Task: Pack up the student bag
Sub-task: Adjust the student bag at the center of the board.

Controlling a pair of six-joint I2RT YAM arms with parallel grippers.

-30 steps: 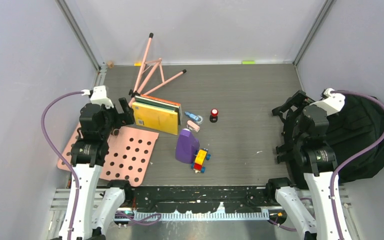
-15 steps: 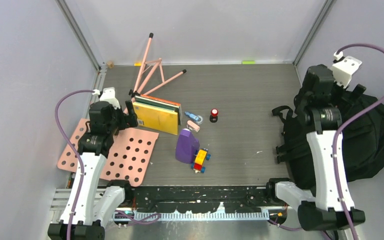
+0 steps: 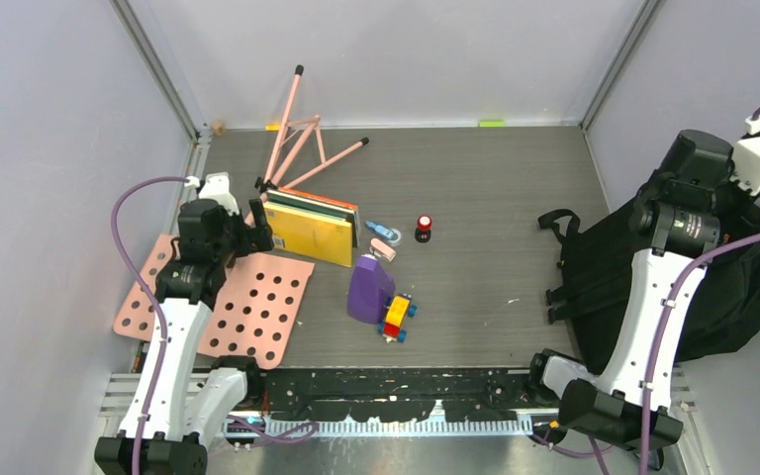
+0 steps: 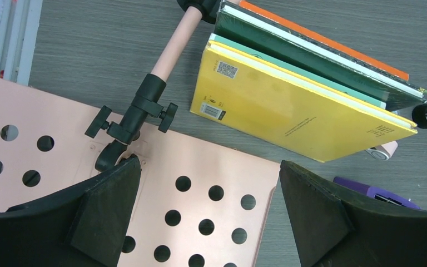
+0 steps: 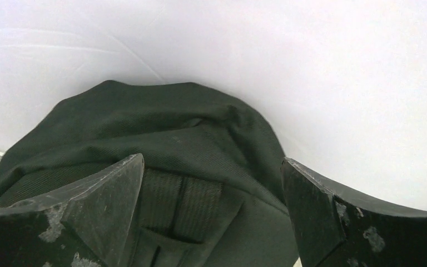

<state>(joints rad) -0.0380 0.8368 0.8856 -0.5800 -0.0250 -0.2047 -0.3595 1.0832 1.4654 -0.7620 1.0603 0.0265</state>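
Slumping at the right edge of the worktop [image 3: 485,198], the student bag [image 3: 737,287] leans against the side wall with its straps spilling toward the middle. The right claw [image 5: 211,167] hangs over the bag's rounded top, jaws wide apart and holding nothing. The left claw [image 4: 209,167] is likewise spread and holds nothing. It hovers over the corner of a pink perforated plate [image 4: 55,111] lying flat at the left. A pink tube with a black clamp knob [image 4: 136,111] meets that plate. Just beyond lies a yellow book [image 4: 294,119], with green and orange volumes stacked behind it. Near the centre stand a purple container [image 3: 369,287] and a toy block car [image 3: 397,317], touching each other.
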